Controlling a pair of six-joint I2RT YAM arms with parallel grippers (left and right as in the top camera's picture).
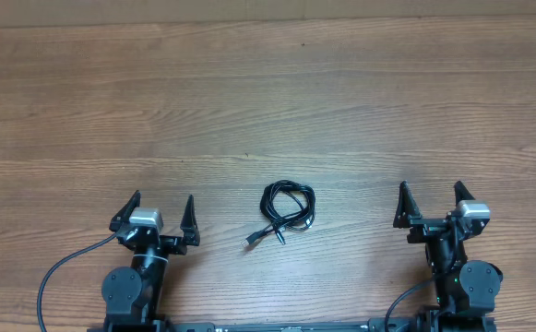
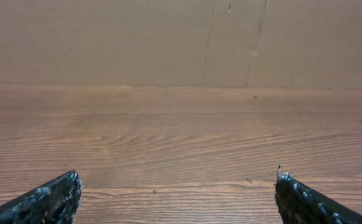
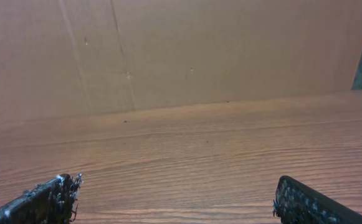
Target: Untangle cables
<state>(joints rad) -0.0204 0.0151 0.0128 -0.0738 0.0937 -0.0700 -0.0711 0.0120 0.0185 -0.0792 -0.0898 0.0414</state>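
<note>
While the black cable (image 1: 286, 210) is lying coiled between the arms and the left gripper (image 1: 163, 207) and right gripper (image 1: 431, 195) are both sitting spread wide and empty, you're probably better off going for its loose plug end (image 1: 250, 242) first.

Cable bundle (image 1: 286, 212) on table (image 1: 268, 92), lower center of frame, btwn 2 grippers: left gripper (image 1: 163, 205) lower left, right gripper (image 1: 431, 198) lower right.

Light: warm, even, diffuse. Shadows: faint, soft, close under the cable (image 1: 287, 210) between left pincer (image 1: 163, 197) and right pincer (image 1: 431, 186). Overhead view: sharp. Wrist views: softer, slightly grainy; fingertips (image 2: 53, 198) at lower corners blurred; cardboard wall (image 3: 199, 50) ahead of each pincer dull, flatly lit.
</note>
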